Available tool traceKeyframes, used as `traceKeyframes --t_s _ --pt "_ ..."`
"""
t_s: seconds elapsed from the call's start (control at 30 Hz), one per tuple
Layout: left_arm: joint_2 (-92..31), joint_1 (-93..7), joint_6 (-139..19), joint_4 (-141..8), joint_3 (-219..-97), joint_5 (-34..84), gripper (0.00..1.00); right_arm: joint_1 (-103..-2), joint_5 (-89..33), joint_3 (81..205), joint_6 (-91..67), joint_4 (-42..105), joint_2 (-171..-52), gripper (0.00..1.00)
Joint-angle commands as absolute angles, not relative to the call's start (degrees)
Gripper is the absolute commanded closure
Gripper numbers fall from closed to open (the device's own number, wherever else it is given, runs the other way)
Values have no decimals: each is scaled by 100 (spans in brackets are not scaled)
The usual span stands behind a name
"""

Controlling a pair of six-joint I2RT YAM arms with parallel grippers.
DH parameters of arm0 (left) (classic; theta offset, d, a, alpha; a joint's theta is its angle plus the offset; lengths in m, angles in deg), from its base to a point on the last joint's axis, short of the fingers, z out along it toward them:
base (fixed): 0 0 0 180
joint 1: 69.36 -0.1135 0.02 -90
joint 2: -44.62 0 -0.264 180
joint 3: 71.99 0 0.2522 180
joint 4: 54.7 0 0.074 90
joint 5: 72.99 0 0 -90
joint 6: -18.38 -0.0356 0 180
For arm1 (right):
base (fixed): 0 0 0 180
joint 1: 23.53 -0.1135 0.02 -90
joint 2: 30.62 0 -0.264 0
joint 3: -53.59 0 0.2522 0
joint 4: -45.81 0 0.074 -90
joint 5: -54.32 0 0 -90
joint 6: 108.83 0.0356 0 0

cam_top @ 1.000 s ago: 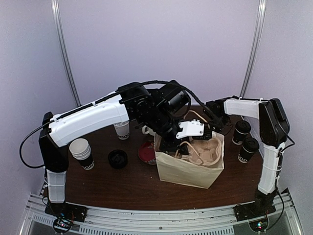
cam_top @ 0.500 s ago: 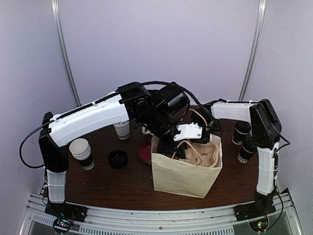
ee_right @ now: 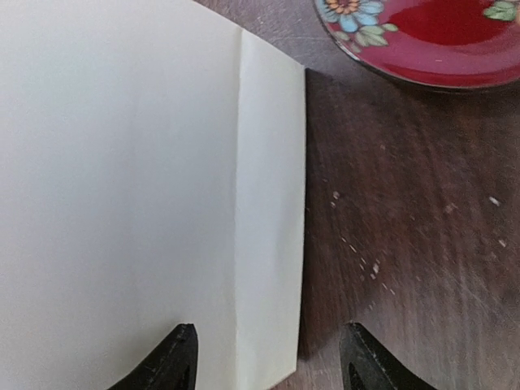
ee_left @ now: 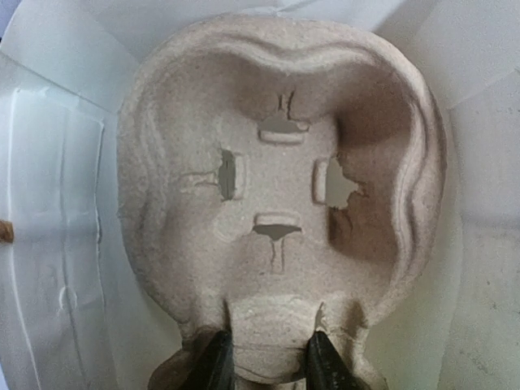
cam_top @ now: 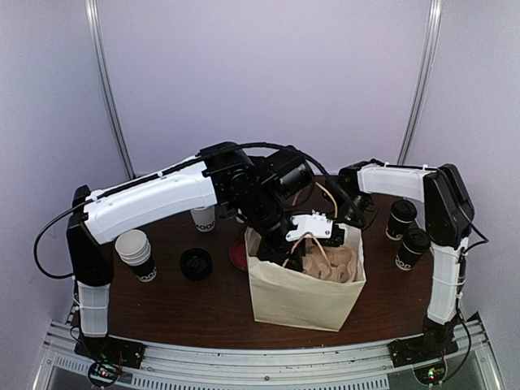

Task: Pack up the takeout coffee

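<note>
Tabletop (cam_top: 187,309): dark brown wood, with both arm bases at its near edge.
Paper bag (cam_top: 301,296): upright with its top open, near the middle.
Pulp carrier (ee_left: 276,162): down inside the bag.
Left jaws: pinching the carrier's narrow middle from above.
Right jaws: spread at the bag's far right side, with its folded edge between them.
Takeout coffee: two lidded black cups (cam_top: 413,248) (cam_top: 401,218) on the tabletop, outside the bag to its right.
Red plate (ee_right: 422,41): beside the bag's far left corner.

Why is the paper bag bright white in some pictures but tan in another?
Left wrist view: the tan paper bag looks washed-out white inside, around the beige moulded pulp cup tray. Right wrist view: its side glares pale, shadowing the brown wooden table. Top view: softer light, so it looks tan.
</note>
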State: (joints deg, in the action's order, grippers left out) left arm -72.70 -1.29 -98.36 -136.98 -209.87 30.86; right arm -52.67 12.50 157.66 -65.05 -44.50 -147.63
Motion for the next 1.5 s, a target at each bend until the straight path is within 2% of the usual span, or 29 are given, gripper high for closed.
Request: traceKeyframes --t_s 0.0,0.27,0.4,0.5,0.57,0.7,0.9,1.27,1.47 --pt "-7297 -135 -9789 -13776 -20867 3024 74 -5036 900 15556 -6517 -4468 -14060 37" --pt "-7229 -142 -9744 -13910 -21108 2928 74 -4612 132 15047 -5893 -4489 -12291 35" --pt "-7249 -142 -9772 -13935 -21121 2875 75 -4207 156 15518 -5606 -4957 -11233 32" --pt "-7263 -142 -9749 -13959 -21156 2801 75 -4103 623 15853 -5525 -5243 -10488 30" --pt "-7270 -142 -9728 -13964 -21174 2727 75 -4123 1392 15935 -5744 -5557 -10018 29" --pt "-7331 -178 -9692 -14045 -21319 2648 75 -4338 2166 15704 -6051 -5861 -9362 29" --pt "-7592 -302 -9494 -14296 -21794 2605 75 -4853 2642 15901 -6403 -6323 -9398 30" --pt "-7968 -336 -9155 -14484 -22280 2492 75 -6813 1026 16357 -5158 -4453 -10046 28" --pt "-7983 -337 -9102 -14488 -22312 2485 75 -7458 60 16432 -4704 -3932 -10390 26"
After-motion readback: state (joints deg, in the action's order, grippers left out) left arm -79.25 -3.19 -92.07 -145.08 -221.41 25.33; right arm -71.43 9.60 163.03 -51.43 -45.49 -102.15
